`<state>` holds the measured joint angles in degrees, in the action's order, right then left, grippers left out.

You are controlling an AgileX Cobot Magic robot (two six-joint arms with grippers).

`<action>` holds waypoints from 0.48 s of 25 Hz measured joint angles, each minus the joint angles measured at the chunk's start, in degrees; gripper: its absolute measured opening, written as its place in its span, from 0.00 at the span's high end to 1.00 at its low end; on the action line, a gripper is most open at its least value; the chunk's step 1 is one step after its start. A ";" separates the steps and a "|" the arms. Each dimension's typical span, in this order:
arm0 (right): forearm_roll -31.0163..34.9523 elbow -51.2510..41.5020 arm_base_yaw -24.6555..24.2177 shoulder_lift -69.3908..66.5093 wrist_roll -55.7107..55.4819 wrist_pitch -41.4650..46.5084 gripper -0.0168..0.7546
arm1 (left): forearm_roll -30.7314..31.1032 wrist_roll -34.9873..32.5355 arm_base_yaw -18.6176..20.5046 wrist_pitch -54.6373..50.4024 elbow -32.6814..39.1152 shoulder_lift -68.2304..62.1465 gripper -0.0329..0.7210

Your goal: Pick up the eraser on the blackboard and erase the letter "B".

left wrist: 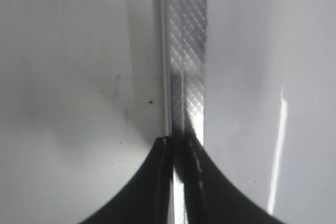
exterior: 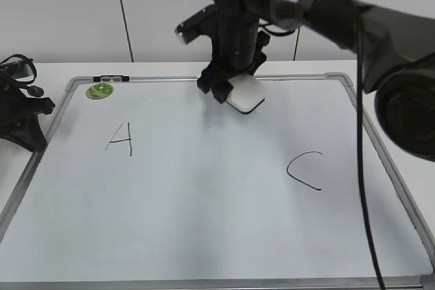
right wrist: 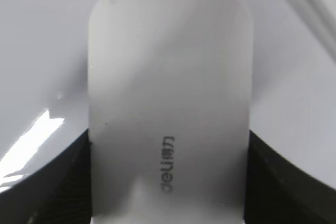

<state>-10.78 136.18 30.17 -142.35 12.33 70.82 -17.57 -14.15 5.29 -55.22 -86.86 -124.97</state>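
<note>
The blackboard (exterior: 204,236) is a white board with a silver frame lying flat. It bears a black "A" (exterior: 120,139) and "C" (exterior: 305,170). No letter "B" shows; the board between them is bare white. My right gripper (exterior: 228,92) is shut on the white eraser (exterior: 246,93) near the board's top middle. I cannot tell whether the eraser touches the board. In the right wrist view the eraser (right wrist: 168,93) fills the frame between the black fingers (right wrist: 168,187). My left gripper (left wrist: 178,148) is shut and empty over the board's left frame strip (left wrist: 186,51).
A round green magnet (exterior: 100,90) sits at the board's top left corner, with a small black-and-white piece (exterior: 112,78) on the frame behind it. The left arm (exterior: 24,117) rests beside the board's left edge. A black cable (exterior: 361,188) hangs across the right side.
</note>
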 joint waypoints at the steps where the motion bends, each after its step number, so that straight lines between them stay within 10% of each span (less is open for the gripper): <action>1: 0.13 0.08 -0.35 1.70 -0.12 0.00 0.31 | 0.00 0.00 0.00 0.00 0.00 0.00 0.92; 12: 3.12 -22.57 -10.82 22.75 -4.22 0.14 0.31 | 0.00 0.00 0.00 0.10 0.00 0.00 0.92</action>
<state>-7.66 113.61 19.35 -119.60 8.10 70.96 -17.57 -14.15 5.29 -55.12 -86.86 -124.97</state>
